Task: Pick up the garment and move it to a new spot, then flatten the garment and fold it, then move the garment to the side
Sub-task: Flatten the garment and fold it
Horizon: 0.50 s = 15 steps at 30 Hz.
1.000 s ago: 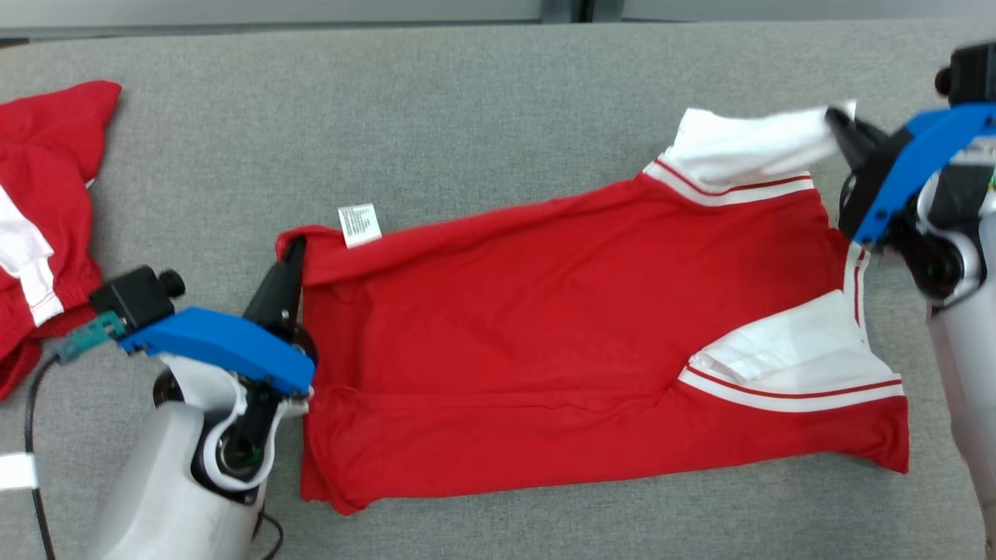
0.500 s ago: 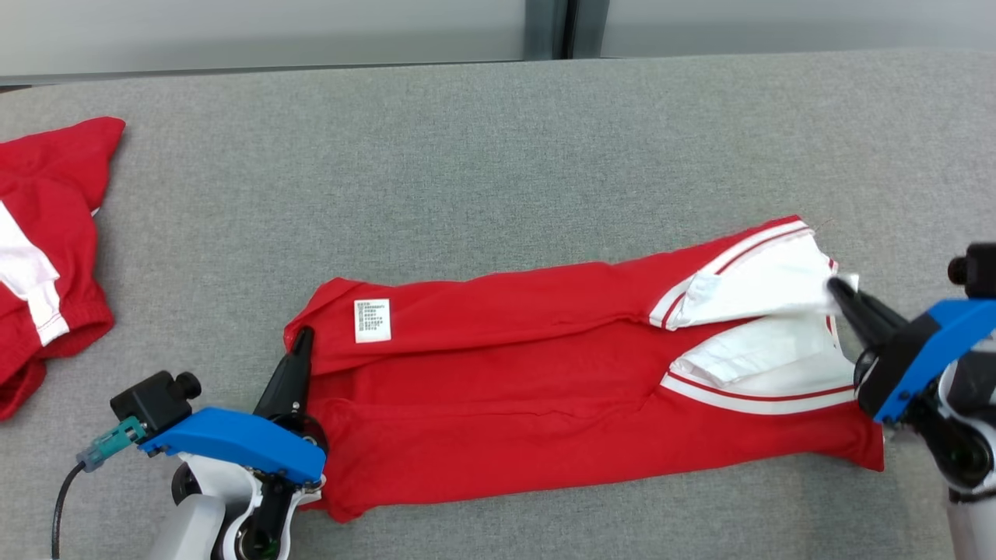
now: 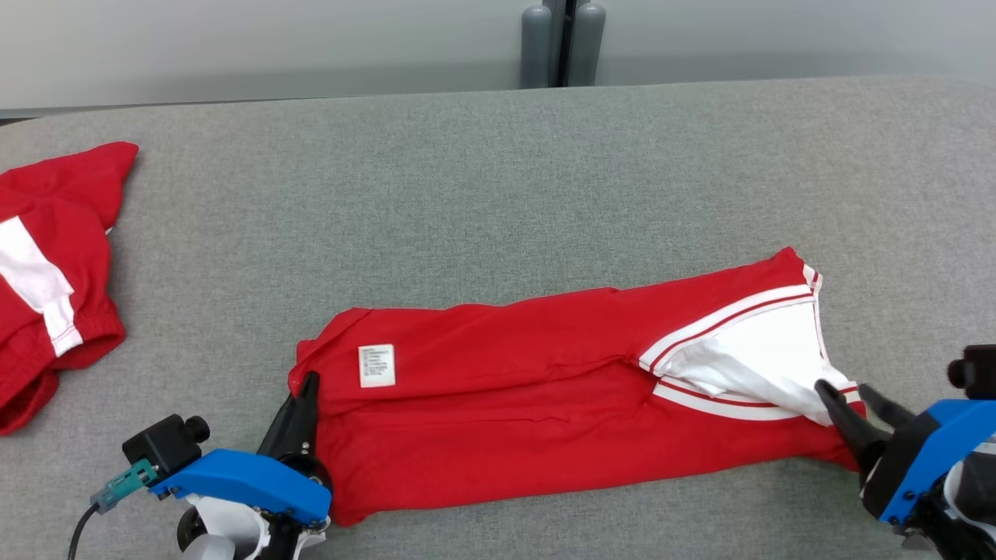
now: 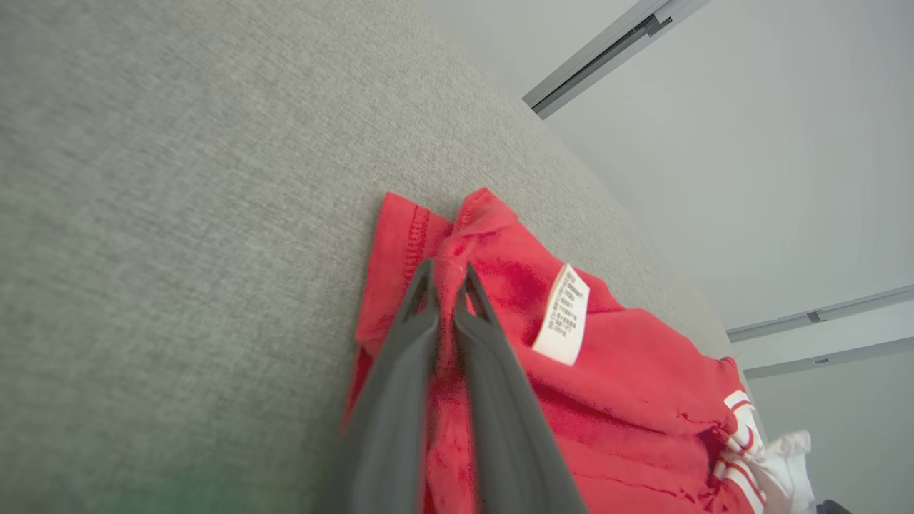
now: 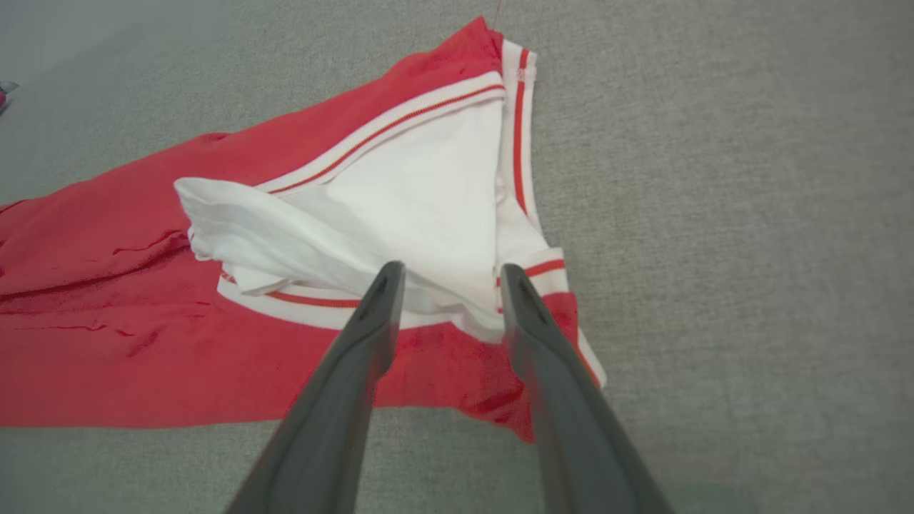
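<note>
Release at the right end of the red jersey shirt with white stripe-trimmed sleeves (image 3: 506, 404): right end effector (image 3: 843, 389) now parted, tips straddling the white sleeve (image 5: 428, 185) clamped a moment ago, gripping nothing. Opposite, left end effector (image 4: 446, 268) still pinched shut on the left hem corner. Shirt folded lengthwise, lying as a band along the near side of the grey fabric surface (image 3: 467, 194). Fold apparently laid; left hem release probably next.

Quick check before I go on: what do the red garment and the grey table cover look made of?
Red garment: thin, soft knit, perhaps polyester or cotton jersey, matte; it creases and drapes limply. Grey table cover: coarse woven upholstery-type cloth, matte, with a visible heathered weave.
</note>
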### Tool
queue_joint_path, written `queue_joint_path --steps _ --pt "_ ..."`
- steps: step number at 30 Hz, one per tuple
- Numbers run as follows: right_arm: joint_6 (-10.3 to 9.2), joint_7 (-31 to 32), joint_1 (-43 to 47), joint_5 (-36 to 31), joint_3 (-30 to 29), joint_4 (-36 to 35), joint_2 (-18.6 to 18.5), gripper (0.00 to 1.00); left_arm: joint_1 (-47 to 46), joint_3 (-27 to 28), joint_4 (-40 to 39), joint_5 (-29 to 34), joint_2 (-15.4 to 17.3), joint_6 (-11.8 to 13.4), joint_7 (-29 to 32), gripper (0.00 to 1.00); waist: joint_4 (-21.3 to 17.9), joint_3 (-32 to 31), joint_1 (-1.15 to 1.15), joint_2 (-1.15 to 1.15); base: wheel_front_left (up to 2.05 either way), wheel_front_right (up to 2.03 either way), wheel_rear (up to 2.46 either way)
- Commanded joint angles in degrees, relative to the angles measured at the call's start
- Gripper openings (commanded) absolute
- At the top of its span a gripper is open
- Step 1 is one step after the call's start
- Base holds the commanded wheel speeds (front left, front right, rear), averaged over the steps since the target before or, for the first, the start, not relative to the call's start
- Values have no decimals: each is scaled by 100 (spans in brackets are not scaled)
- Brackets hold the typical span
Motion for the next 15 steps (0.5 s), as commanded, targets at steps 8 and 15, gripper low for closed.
queue_joint_path --steps 8,15 --pt "4 -129 -33 -448 -527 -326 272 100 77 49 -82 723 272 42 -887 100 49 -135 1 0 0 0 0" --pt "4 268 -497 -947 -709 88 395 100 -253 103 -102 1976 530 292 -1193 100 190 -240 1 0 0 0 0"
